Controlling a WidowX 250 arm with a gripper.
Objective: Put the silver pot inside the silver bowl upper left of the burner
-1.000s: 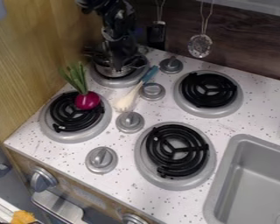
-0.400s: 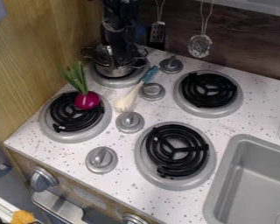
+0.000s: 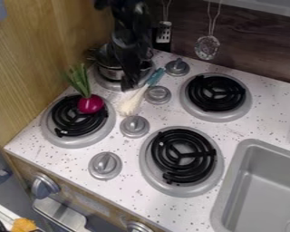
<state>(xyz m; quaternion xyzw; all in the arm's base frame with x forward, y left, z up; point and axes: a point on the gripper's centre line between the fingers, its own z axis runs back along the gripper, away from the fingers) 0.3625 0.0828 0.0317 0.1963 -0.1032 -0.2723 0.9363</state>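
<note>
1. On the front-left burner [image 3: 96, 137], a purple-red onion [image 3: 90, 104] rests on the black coil, its green tops [image 3: 79, 80] pointing toward the back.
2. Behind it, the silver pot [image 3: 110, 72] sits over the back-left burner [image 3: 103, 83], partly hidden by the arm; whether a separate bowl surrounds it is unclear.
3. Just right of the pot's visible part hangs the black gripper [image 3: 130, 87], its tip low in front of the pot. How far open it is, and whether it has hold of anything, I cannot tell.
4. Near the tip, a blue-handled brush [image 3: 134, 100] lies slantwise, pale bristles toward the front.
5. Farther right are the front-right burner [image 3: 148, 170], a hanging strainer [image 3: 206, 47], the back-right burner [image 3: 215, 116] and the gray sink [image 3: 229, 199].
</note>
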